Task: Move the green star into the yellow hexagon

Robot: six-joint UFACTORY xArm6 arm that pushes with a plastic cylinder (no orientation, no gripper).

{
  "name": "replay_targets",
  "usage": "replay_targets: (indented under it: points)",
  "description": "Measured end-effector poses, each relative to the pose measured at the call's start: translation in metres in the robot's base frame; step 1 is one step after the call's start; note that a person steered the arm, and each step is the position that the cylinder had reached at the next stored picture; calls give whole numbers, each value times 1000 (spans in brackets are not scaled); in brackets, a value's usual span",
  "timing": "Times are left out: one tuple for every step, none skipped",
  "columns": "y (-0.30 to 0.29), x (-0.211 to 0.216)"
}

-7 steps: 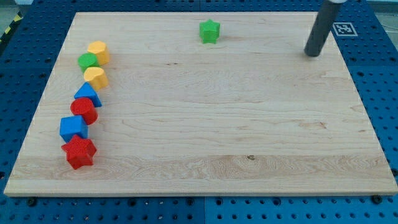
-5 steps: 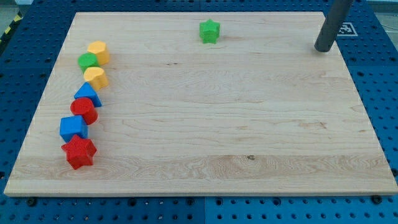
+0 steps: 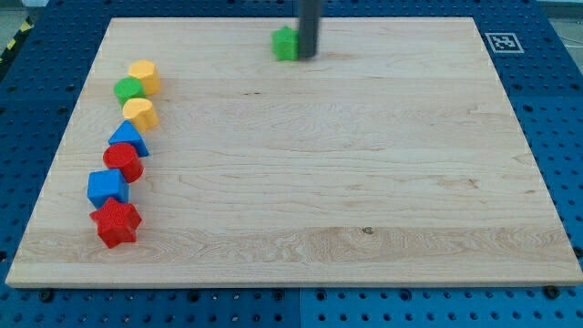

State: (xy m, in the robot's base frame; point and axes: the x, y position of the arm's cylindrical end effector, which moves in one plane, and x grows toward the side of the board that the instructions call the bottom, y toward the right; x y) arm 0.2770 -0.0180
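Nearest the view's bottom, on the wooden surface (image 3: 364,182), a red star (image 3: 116,223) lies close to the view's left edge. Just above it and touching it sits a blue block (image 3: 107,187) of roughly cubic shape; its exact form is hard to tell. Next up the line is a red cylinder (image 3: 122,161), pressed against the blue block's upper right side. A blue triangle (image 3: 129,138) sits right behind the red cylinder, partly covered by it.

Farther up, a yellow heart (image 3: 140,113) rests against the top of the blue triangle. Behind it and slightly to the view's left is a green cylinder (image 3: 128,89), and behind that, touching its upper right side, a yellow hexagon-like block (image 3: 144,75). These seven blocks form one curved column along the view's left side.

Far from that column, near the view's top edge and a little left of centre, the green star (image 3: 286,43) lies on the surface, well apart from both yellow blocks. My tip (image 3: 307,56) stands right at the green star's right side, touching it or nearly so; the dark rod rises out of the view's top. There is no end effector with jaws here, only this plain rod, so nothing is clamped or spread.

At the surface's top right corner sits a small black-and-white marker (image 3: 502,42).
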Motion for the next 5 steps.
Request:
replay_targets:
  points:
    - [-26, -3]
    - [-12, -3]
    - [-12, -13]
    - [-12, -32]
    - [-40, -38]
